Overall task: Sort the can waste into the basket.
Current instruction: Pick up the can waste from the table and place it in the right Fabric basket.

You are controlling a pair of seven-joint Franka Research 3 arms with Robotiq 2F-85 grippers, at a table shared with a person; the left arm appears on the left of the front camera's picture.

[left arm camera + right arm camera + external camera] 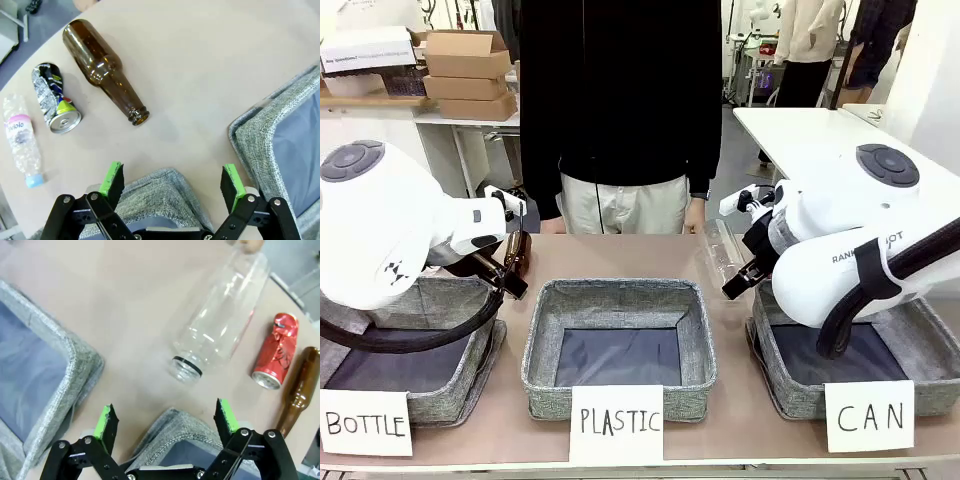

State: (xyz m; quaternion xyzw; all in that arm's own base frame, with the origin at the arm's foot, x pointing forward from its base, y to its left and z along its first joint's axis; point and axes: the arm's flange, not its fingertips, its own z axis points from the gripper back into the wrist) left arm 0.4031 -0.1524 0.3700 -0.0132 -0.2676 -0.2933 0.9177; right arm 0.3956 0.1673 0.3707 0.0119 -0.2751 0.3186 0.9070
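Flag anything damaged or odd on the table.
Both cans are crushed: the dark can is crumpled along its body, the red can is dented and twisted. Both lie on their sides. The clear bottle beside the red can has no cap. No spill visible.

BOTTLE basket (470, 362), PLASTIC basket (542, 352) and CAN basket (778, 385) stand left to right on the worktop (620, 258). Behind them, one can (56, 100) lies between a glass bottle (107, 70) and a small bottle (21, 140). The other can (275, 357) lies between a wide bottle (220, 325) and another glass bottle (300, 385).
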